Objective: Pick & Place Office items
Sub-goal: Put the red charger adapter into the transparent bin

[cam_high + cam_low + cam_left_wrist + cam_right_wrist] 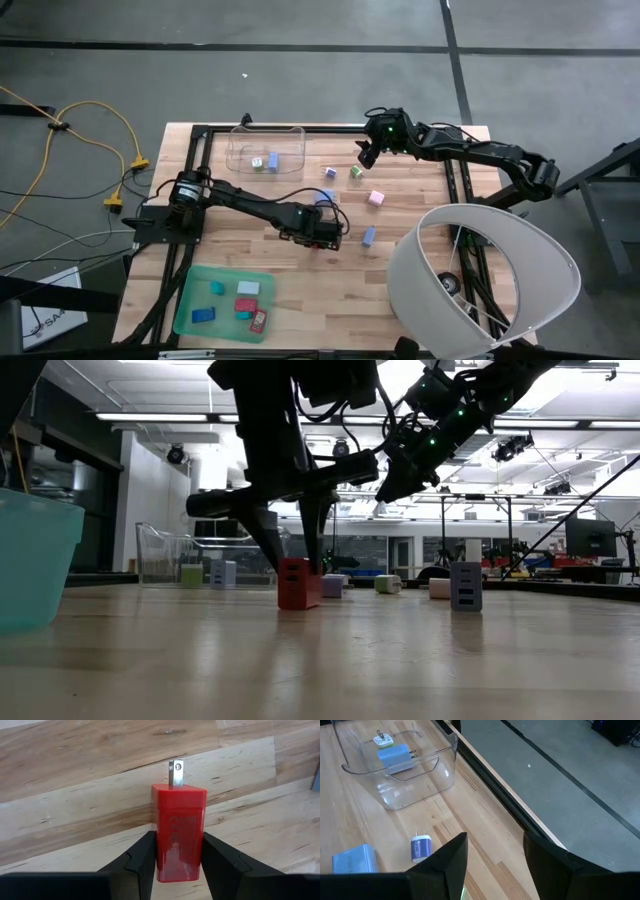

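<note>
A red plug block (179, 835) with a metal prong (176, 774) rests on the wooden table near its middle; the low view shows the red block (298, 582) on the boards. My left gripper (322, 238) comes down over it and is shut on it. My right gripper (495, 842) hangs open and empty above the table's far right part, beside the clear bin (400, 775). Loose items lie between the arms: a blue block (369, 236), a pink one (376, 198), a green one (356, 172) and a purple-white one (330, 173). My left gripper pinches the red block's two long sides (161, 851) between its two fingers (142, 862), at the end away from the prong. The fingers come steeply from above. The block's underside rests on the table.
The clear bin (265, 147) at the far edge holds two small items. A flat green tray (196, 290) at the near left holds several pieces. A white lampshade (480, 270) covers the near right corner. Bare boards lie around the red block.
</note>
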Controlling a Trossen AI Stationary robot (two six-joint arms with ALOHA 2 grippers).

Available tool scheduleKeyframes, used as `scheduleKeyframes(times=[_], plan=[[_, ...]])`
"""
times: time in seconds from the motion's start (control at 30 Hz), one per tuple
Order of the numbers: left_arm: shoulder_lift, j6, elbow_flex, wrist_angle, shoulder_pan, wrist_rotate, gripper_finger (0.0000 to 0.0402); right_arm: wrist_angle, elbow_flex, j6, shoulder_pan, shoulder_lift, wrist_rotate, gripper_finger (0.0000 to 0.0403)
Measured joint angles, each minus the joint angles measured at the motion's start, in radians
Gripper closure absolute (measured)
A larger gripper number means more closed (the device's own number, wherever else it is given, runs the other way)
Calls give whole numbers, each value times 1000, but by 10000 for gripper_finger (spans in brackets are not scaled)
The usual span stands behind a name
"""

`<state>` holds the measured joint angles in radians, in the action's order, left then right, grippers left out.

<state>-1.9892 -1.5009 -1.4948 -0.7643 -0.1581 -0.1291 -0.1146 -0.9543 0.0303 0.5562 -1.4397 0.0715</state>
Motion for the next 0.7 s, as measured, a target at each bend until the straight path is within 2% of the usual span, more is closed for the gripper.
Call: scheduleKeyframes(times=[0.7], plan=[[-2,-11,-1,-31,-3,0,271,0,0,0,0,0,0,223]])
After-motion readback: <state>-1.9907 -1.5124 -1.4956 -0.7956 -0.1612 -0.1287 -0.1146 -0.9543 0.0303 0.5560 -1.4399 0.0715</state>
